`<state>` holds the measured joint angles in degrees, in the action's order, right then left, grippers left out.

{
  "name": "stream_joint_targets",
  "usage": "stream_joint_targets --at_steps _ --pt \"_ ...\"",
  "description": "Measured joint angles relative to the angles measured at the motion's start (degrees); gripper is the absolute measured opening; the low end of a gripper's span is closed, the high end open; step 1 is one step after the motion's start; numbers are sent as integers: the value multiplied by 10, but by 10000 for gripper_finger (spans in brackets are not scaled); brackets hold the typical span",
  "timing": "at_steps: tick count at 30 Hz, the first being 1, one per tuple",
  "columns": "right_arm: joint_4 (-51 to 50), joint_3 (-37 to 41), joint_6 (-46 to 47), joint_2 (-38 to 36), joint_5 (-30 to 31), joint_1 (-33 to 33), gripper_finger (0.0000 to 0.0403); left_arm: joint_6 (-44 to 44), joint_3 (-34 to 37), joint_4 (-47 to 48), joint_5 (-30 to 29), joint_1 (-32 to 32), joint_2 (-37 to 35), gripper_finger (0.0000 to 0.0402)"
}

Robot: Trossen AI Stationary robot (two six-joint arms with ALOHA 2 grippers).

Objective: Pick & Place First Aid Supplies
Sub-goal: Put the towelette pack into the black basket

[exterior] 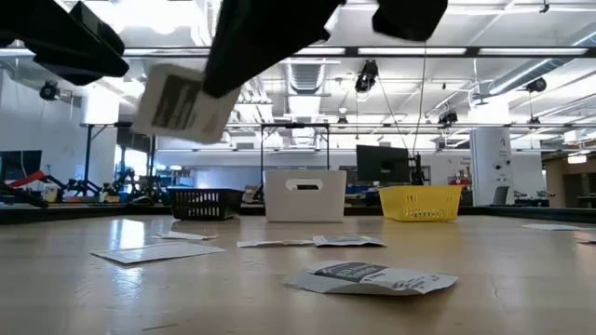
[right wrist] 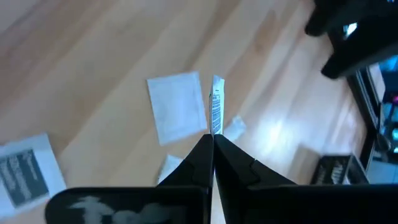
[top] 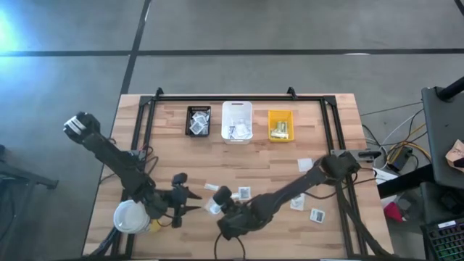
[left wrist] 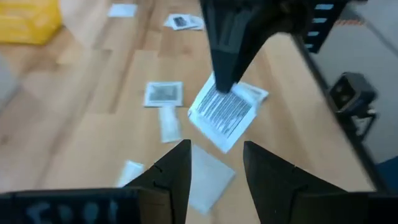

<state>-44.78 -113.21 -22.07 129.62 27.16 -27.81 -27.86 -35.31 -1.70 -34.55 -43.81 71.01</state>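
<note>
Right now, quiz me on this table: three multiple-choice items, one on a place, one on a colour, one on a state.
1. Where does the white bin stand?
A. Between the black bin and the yellow bin
B. At the near edge beside the lidded cup
C. Under the right arm

2. What colour is the bin on the right of the row, seen from above?
A. Black
B. Yellow
C. Red

3. What is the right hand doing?
A. Hanging open, empty
B. Resting shut inside a bin
C. Shut on a printed packet, lifted off the table

Answers: 1 A, the high view shows it in the middle of the row; 2 B, it is plainly yellow; 3 C, the low and wrist views show the packet pinched in the air, with the left hand open close by.
</note>
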Motion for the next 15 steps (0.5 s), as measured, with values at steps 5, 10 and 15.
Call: stream_joint_targets --at_steps 5,10,15 --pt "-39 1 32 -25 -1 15 8 42 0 17 -37 2 -6 142" --pt "-76 14 75 -56 -1 37 8 117 0 16 -75 5 -2 142" --pt "-70 61 117 -100 -1 60 8 158 0 14 -119 25 -2 142"
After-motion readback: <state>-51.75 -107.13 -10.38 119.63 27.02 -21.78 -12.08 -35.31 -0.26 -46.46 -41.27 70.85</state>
